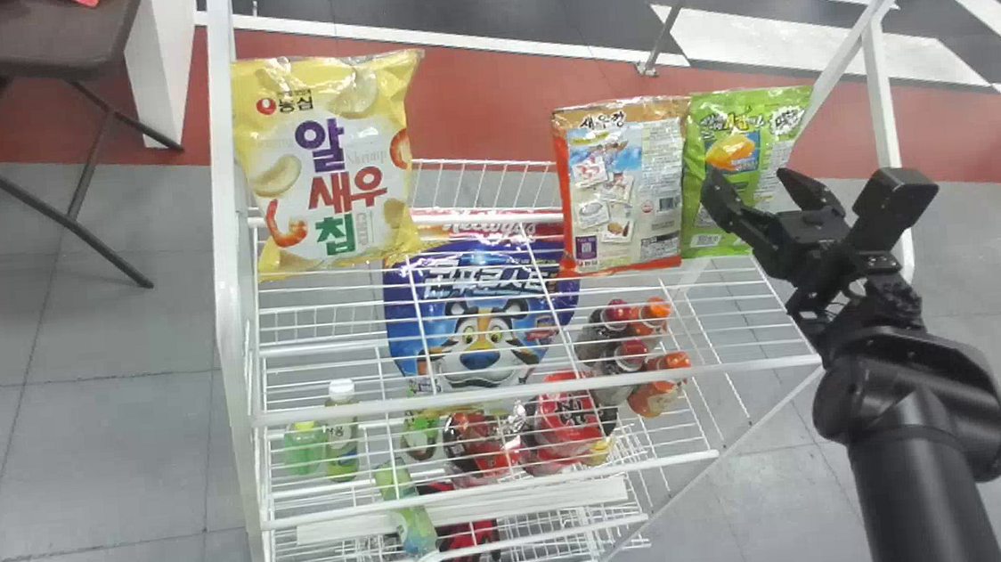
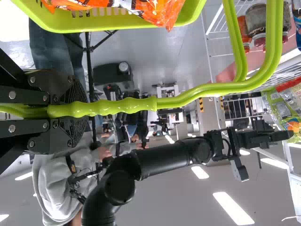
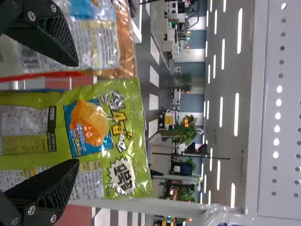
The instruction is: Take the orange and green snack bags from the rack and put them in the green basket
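Orange bag [image 1: 624, 186], green bag [image 1: 735, 142], upright on rack [image 1: 232, 338]

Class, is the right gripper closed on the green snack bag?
No, the right gripper is open, its two fingers standing wide apart.

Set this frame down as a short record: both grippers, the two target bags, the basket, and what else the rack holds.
Left gripper: shut on the basket handle
Right gripper: open at the green snack bag, not gripping it
Green snack bag: upright on the rack, right of the orange snack bag
Green basket: orange packaging inside
Also on rack: yellow snack bag, blue cereal bag, bottles
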